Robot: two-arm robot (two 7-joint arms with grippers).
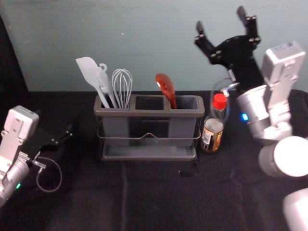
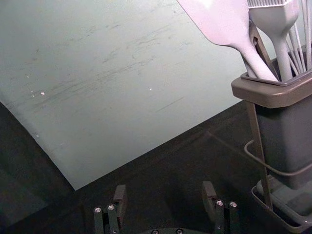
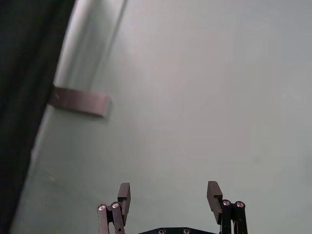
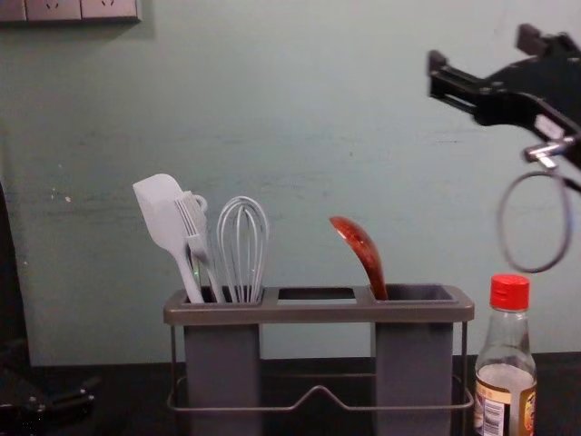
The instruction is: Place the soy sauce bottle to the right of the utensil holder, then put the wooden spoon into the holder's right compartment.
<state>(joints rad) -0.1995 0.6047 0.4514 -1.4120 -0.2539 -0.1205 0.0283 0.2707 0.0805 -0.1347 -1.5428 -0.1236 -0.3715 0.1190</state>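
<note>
Left tool (image 2: 164, 185) at nine o'clock, right tool (image 1: 221, 17) at one, gape wide, empty; grip the seemingly slick bottle (image 1: 212, 132) mid-body.

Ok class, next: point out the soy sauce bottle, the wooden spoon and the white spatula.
Soy sauce bottle (image 1: 212, 135): head view, on its label.
Wooden spoon (image 4: 359, 244): chest view, on its bowl.
White spatula (image 4: 164, 216): chest view, on its broad head.

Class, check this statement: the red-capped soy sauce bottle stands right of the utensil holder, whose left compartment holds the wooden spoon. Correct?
No: the wooden spoon is in the right compartment, as the chest view shows; the bottle stands right of the holder.
</note>
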